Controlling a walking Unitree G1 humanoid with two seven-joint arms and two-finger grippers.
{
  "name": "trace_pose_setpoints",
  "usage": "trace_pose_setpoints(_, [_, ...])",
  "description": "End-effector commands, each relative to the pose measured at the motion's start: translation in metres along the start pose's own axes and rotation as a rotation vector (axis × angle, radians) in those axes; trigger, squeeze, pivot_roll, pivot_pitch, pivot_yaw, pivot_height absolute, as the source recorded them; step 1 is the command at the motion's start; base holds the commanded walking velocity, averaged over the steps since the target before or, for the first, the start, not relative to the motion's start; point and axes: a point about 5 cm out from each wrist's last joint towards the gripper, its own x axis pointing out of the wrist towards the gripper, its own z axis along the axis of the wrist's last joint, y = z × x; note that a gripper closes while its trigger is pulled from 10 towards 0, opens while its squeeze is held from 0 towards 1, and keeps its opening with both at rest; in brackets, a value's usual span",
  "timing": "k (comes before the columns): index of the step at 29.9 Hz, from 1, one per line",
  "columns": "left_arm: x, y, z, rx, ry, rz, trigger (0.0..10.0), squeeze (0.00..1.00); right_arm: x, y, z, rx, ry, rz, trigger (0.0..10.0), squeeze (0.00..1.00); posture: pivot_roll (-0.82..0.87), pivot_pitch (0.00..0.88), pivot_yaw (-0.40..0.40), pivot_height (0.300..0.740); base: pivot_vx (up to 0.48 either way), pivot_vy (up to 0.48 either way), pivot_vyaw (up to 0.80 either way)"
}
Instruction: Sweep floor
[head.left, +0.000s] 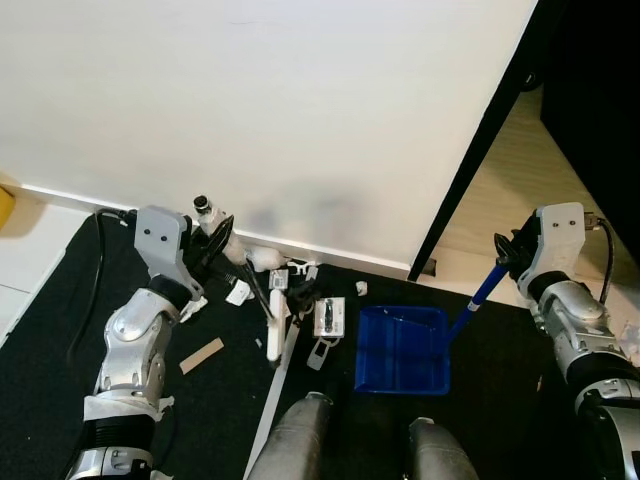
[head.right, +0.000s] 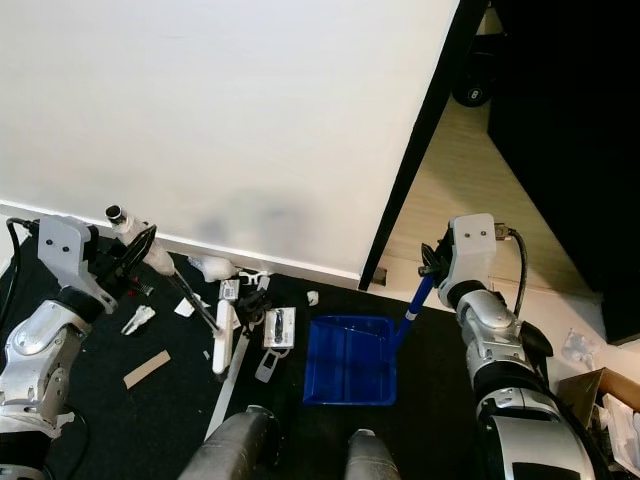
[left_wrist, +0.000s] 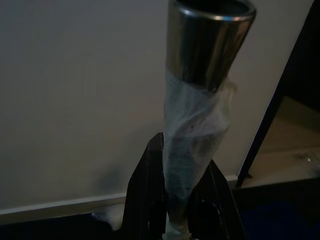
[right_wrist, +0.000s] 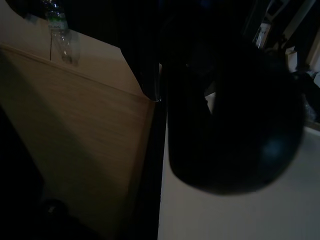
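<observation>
Black matting (head.left: 60, 330) covers the floor in front of a white wall (head.left: 280, 110), and on it the robot works with a tool in each arm; the left gripper (head.left: 218, 240) is clamped tight on the broom handle (left_wrist: 197, 135), whose shaft is wrapped in white gauze below a shiny metal end, as the left wrist view shows with the black fingers (left_wrist: 147, 200) pressed against either side of it. From that grip the dark shaft slants down to the white broom head (head.left: 275, 330), which rests on the mat among scattered litter: a small white box (head.left: 329, 316), a strip of cardboard (head.left: 202, 355), white scraps (head.left: 238, 291) near the skirting, a tiny white crumb (head.left: 361, 288) just beside the dustpan.

The blue dustpan (head.left: 402, 348) lies flat on the mat, near the broom head and slightly toward the robot's right; its blue handle (head.left: 478, 296) rises at a slant to the right gripper (head.left: 507, 254), which is closed around the handle's top end. To the right of the wall stands a dark door frame (head.left: 480, 150), with pale wooden flooring (head.left: 520, 170) beyond it; the right wrist view is very dark, showing a rounded black shape close up and wood flooring behind.
</observation>
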Motion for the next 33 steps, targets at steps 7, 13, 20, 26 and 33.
trace_pose_setpoints(7, [-0.014,0.013,0.006,0.063,0.023,-0.047,10.0,0.00,-0.007,0.007,-0.026,0.018,0.110,-0.033,10.0,0.00,0.13,0.202,0.057,0.740,0.000,0.000,0.00])
trace_pose_setpoints(13, [-0.003,0.016,-0.005,0.093,0.026,-0.003,10.0,0.00,0.001,0.011,-0.017,0.005,0.106,-0.051,10.0,0.00,0.11,0.213,0.038,0.740,0.000,0.000,0.00])
trace_pose_setpoints(20, [0.011,-0.014,-0.035,0.126,0.094,-0.036,10.0,0.00,0.005,0.015,-0.009,-0.011,0.078,-0.039,10.0,0.00,0.07,0.203,0.035,0.740,0.000,0.000,0.00])
trace_pose_setpoints(26, [0.012,-0.013,-0.045,0.112,0.107,0.047,10.0,0.00,0.005,0.016,-0.009,-0.019,0.067,-0.029,10.0,0.00,0.05,0.202,0.032,0.740,0.000,0.000,0.00])
trace_pose_setpoints(33, [0.024,-0.016,-0.041,0.018,0.020,0.131,10.0,0.00,0.006,0.016,-0.006,-0.074,0.061,-0.023,10.0,0.00,0.02,0.205,0.030,0.740,0.000,0.000,0.00])
